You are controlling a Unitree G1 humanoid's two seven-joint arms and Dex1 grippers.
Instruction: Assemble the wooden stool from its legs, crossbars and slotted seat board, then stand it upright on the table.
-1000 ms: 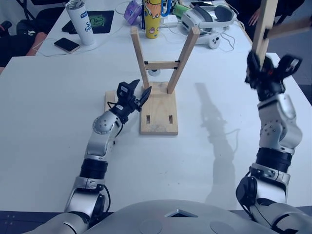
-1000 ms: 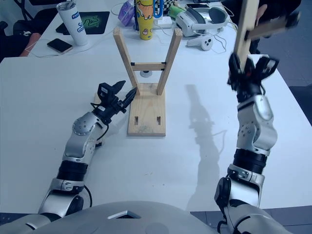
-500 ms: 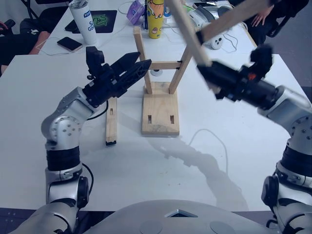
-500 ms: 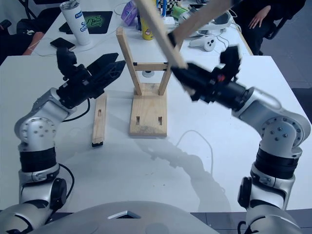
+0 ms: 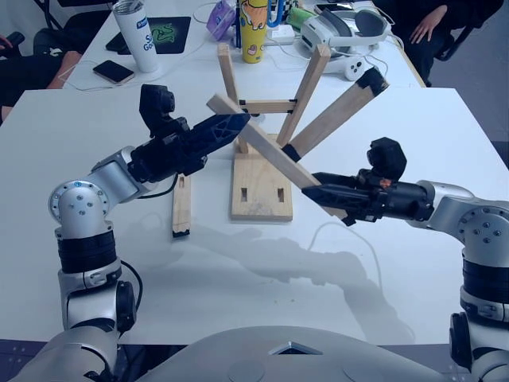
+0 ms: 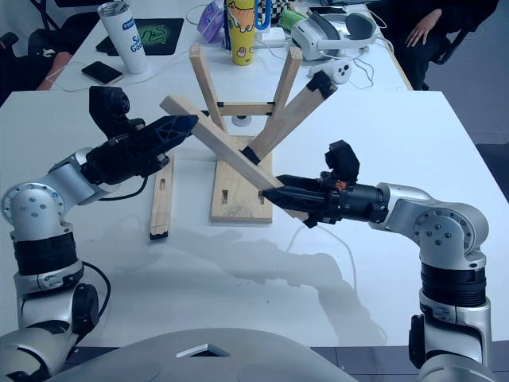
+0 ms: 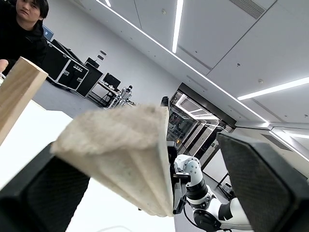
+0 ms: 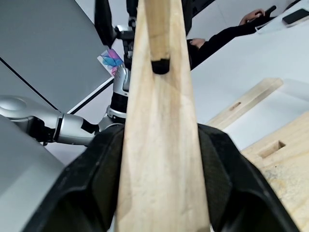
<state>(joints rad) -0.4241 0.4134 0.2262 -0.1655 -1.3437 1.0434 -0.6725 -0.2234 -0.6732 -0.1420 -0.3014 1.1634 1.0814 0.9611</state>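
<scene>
Through my head cameras, the seat board [image 5: 261, 185] lies flat near the middle of the table [image 5: 413, 135]. Two standing legs [image 5: 307, 87] rise from its far end, joined by a crossbar [image 5: 266, 106]. Just left of the board a loose bar [image 5: 182, 205] lies flat, its dark tip toward me.

My right jaws, well above the table to the right of the board, pinch the near end of the held leg [image 5: 266, 153]. This leg slants up and to the left above the board, crossing in front of the standing legs. A second bar [image 5: 334, 115] with dark ends branches from its middle, up toward the far right. My left jaws are at the leg's high far-left end, spread, with a finger on either side of it.

Farther off stand a tumbler [image 5: 134, 36], a phone [image 5: 110, 72], a yellow cup [image 5: 253, 32] and a headset [image 5: 342, 28].

In my left wrist view, the leg's cut end sits between my pads [image 7: 263, 188]. It is close against one pad and the other stands clear of it. I cannot tell whether the near pad touches the wood.

In my right wrist view, the held leg runs straight away from the camera, with both pads pressed flat against its sides. The second bar's dark end meets the leg's face. Beyond it a corner of the seat board shows a slot. The loose bar lies on the table just beside the board.
</scene>
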